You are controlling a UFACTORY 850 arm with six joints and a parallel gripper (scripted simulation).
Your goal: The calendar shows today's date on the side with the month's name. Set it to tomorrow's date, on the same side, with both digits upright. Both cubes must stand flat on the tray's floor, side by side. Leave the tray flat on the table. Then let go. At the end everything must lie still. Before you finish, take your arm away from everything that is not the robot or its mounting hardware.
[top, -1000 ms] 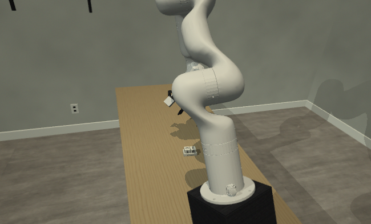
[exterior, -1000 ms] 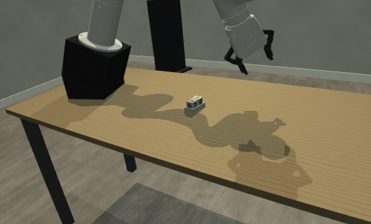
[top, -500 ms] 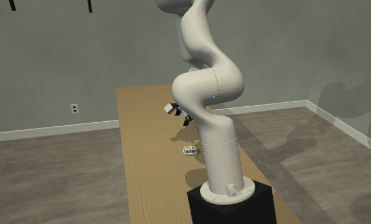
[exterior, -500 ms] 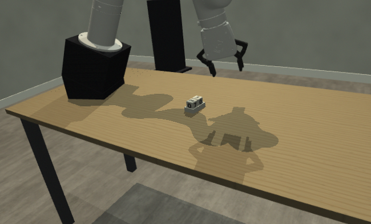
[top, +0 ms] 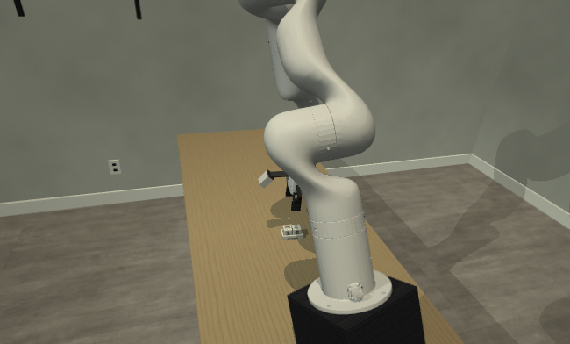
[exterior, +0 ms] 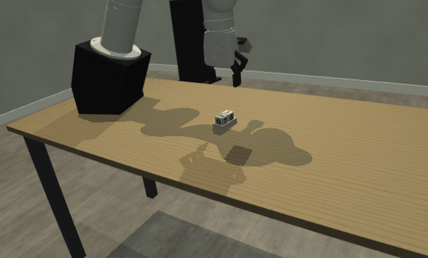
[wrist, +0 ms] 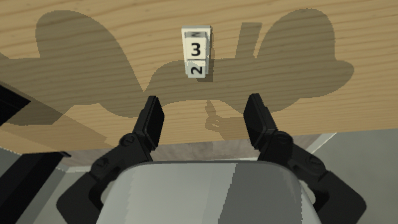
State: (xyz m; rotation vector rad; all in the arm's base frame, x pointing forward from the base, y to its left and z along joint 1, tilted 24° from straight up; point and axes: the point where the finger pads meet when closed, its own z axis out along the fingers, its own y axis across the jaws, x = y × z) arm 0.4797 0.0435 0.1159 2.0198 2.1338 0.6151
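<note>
On table (exterior: 314,138) | calendar (exterior: 224,120): pale tray, two cubes | front 0, 7

The counter (exterior: 314,138) looks like striped yellow wood. The arm (top: 331,132) is smooth and creamy. The claw (wrist: 204,117) looks like dull black plastic.

Month name on tray (exterior: 224,126) too small to read; arm (top: 317,132) top cropped.

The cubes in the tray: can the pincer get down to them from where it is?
Probably yes. The pincer is open and holds nothing, and it hangs above the table, off to one side of the cubes. Nothing stands between them, only bare wood and shadow.
</note>
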